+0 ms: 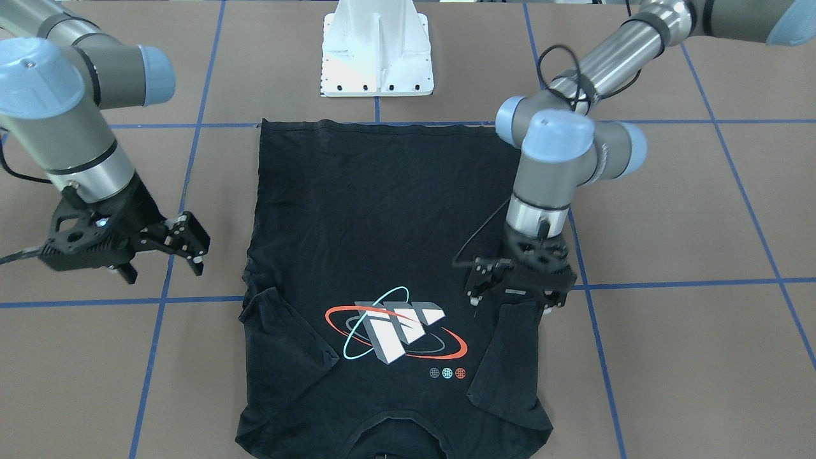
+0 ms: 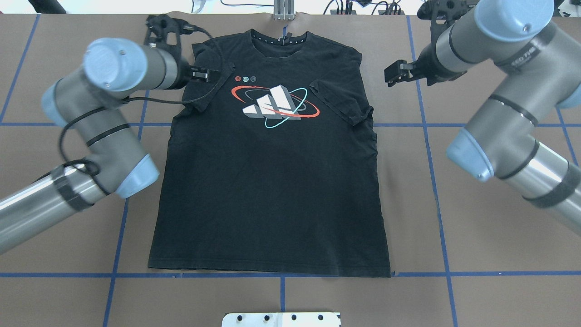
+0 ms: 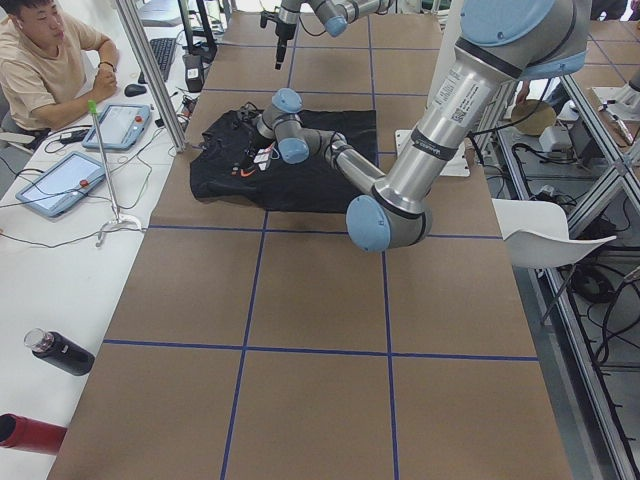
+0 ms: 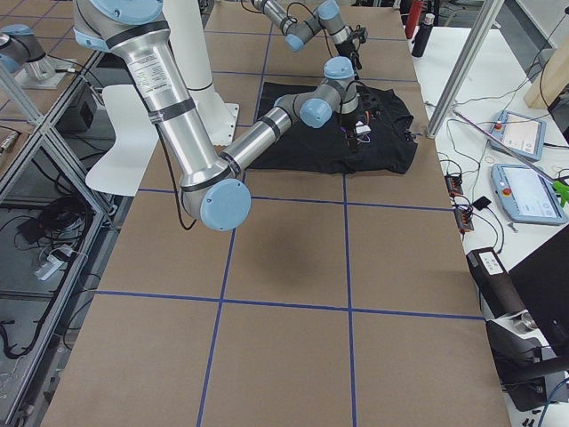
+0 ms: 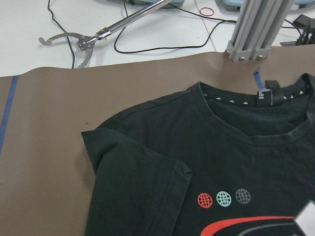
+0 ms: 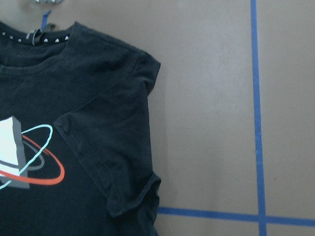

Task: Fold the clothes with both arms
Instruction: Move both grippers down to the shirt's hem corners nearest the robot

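Observation:
The black T-shirt (image 2: 272, 190) lies flat on the brown table, graphic side up, collar at the far edge. Both sleeves are folded inward over the body. It also shows in the front view (image 1: 382, 210) and in both wrist views (image 5: 197, 162) (image 6: 98, 98). My left gripper (image 2: 193, 76) (image 1: 510, 294) hovers over the folded left sleeve (image 1: 503, 357), open and holding nothing. My right gripper (image 2: 415, 71) (image 1: 166, 271) is open and empty over bare table, just off the shirt's right sleeve (image 2: 338, 102).
The white pedestal (image 1: 377, 57) stands just behind the shirt's hem. Blue tape lines (image 2: 431, 159) cross the table. An aluminium post (image 5: 256, 29) stands beyond the collar. An operator (image 3: 45, 65), tablets (image 3: 60, 185) and bottles (image 3: 60, 352) are on the side bench.

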### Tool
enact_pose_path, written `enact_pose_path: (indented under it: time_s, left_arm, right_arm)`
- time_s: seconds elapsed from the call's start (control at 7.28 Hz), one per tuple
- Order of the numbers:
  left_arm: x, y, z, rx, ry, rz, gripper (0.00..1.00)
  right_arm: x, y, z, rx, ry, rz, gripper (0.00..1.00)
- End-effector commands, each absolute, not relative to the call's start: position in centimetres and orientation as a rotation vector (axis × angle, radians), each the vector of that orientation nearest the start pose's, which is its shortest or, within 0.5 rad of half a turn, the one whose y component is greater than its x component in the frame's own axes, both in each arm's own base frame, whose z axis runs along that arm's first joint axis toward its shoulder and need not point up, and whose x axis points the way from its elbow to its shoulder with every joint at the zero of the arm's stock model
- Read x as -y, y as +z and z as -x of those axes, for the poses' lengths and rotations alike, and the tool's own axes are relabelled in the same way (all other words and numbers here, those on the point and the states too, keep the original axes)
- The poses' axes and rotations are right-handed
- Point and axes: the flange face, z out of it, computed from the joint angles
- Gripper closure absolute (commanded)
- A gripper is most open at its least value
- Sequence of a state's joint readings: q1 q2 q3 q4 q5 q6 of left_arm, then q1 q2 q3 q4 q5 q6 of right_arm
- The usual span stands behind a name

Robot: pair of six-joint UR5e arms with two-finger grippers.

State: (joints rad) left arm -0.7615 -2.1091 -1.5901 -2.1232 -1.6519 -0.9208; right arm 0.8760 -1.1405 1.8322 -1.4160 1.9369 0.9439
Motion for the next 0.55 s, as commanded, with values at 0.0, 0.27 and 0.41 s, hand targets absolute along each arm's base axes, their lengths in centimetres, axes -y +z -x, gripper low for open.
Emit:
enact_pose_path:
  time_s: [0.0,0.27,0.41]
  left_arm:
    - [49.1,27.5,-35.8,-0.996,0.018,-0.641,0.00]
    - [41.6,30.8,-33.1,-1.034,0.087,-0.549,0.00]
    - [38.3,32.6,-32.5,-1.028,0.097,-0.496,0.00]
  right_arm:
    - [43.4,29.3,32.4,0.866,0.113,-0.288,0.00]
    - [34.0,29.9,34.5,0.853,0.141,-0.252,0.00]
    - [30.2,30.0,35.1,0.856,0.136,-0.237,0.00]
